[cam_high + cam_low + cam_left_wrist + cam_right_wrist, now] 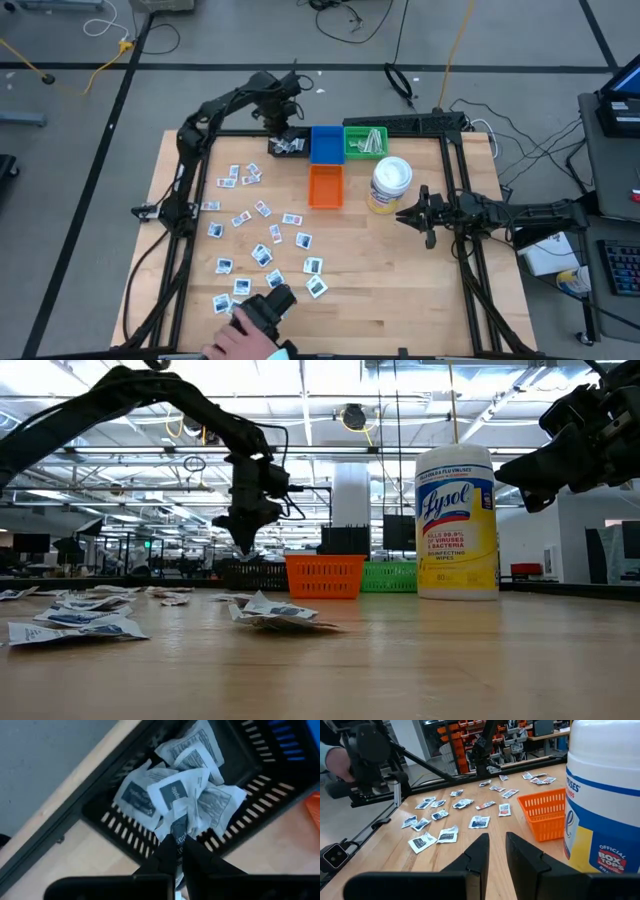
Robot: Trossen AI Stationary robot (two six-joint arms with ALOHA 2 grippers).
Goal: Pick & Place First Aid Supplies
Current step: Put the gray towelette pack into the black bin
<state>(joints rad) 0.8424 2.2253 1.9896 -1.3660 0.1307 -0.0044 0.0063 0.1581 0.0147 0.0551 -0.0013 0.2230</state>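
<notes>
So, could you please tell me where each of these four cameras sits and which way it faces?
High view: overhead, straight down on the table; both arms show.
Low view: tabletop height, level across to the Lysol tub; arms enter from above.
Left wrist view: over the black basket, left gripper shut on a packet.
Right wrist view: across scattered packets, right gripper in front.
Shared: the orange basket in the low and right wrist views.
</notes>
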